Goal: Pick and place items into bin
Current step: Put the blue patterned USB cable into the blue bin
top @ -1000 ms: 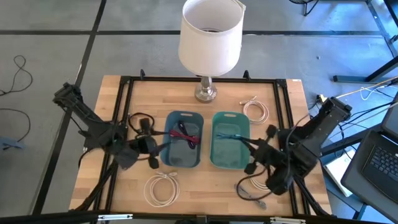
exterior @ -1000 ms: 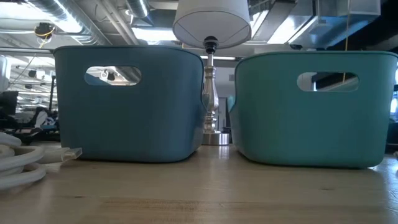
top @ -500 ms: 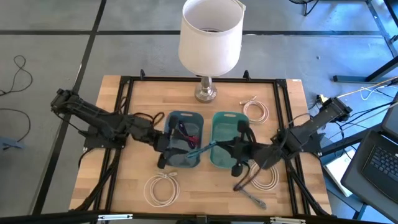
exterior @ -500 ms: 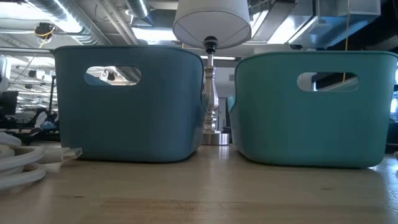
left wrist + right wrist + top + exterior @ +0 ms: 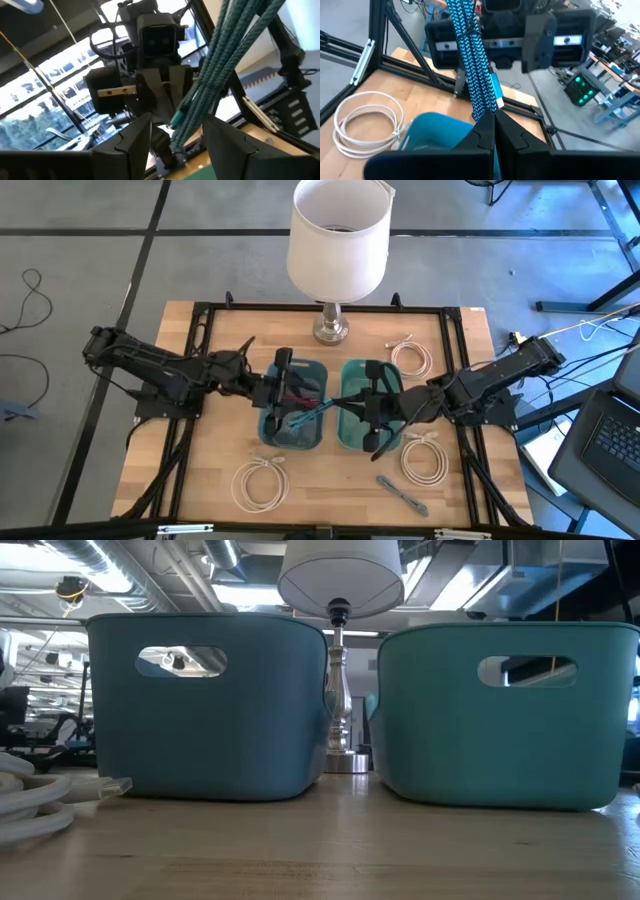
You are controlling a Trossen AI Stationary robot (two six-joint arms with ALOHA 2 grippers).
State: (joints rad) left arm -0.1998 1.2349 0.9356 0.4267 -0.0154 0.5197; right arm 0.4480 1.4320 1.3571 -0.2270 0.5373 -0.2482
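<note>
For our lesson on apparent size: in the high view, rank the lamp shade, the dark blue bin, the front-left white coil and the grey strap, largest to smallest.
1. lamp shade, though nearer the camera
2. dark blue bin
3. front-left white coil
4. grey strap

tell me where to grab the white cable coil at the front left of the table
Pinch the bundled strands on the rim of the white cable coil, coming straight down from above. It lies flat on the table, so one finger can go inside the ring and one outside.

White-shaded lamp (image 5: pixel 338 240) on table (image 5: pixel 220 450)
</note>
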